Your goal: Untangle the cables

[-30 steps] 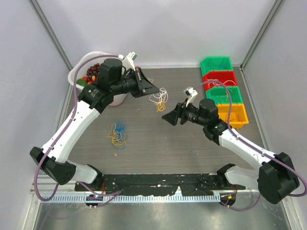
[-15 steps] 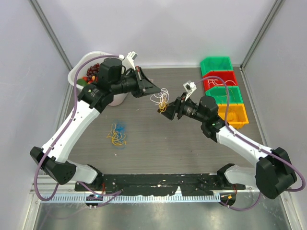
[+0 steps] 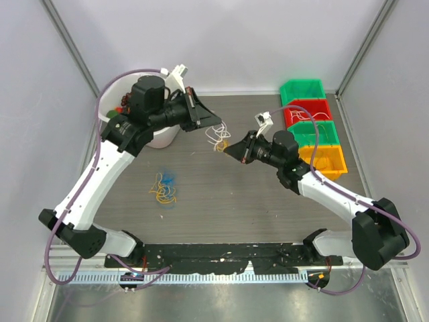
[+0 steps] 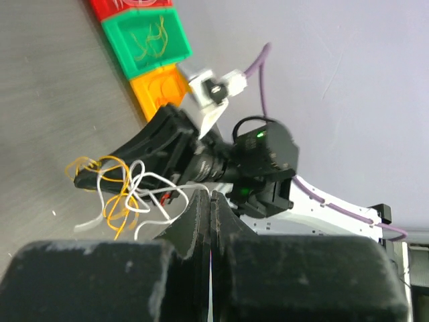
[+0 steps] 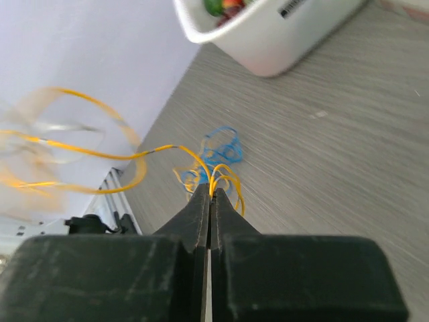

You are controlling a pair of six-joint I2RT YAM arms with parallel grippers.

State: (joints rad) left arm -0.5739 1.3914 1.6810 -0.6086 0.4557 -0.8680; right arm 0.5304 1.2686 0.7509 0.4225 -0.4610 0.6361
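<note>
A grey wood-grain bench (image 3: pixel 221 201) carries a white tub (image 3: pixel 163 138) at its far left, with small red and green pieces (image 5: pixel 224 5) inside. Along the far right edge stands a row of four open bins, touching: green (image 3: pixel 301 90) farthest, then red (image 3: pixel 318 109), green (image 3: pixel 326 132) and orange (image 3: pixel 332 163) nearest.

Grey table (image 3: pixel 228 201): cables (image 3: pixel 163 188), bins (image 3: pixel 301 82), tub (image 3: pixel 163 139)

Between left claw (image 3: pixel 214 125), right claw (image 3: pixel 228 149): cable tangle (image 3: pixel 218 138).
</note>
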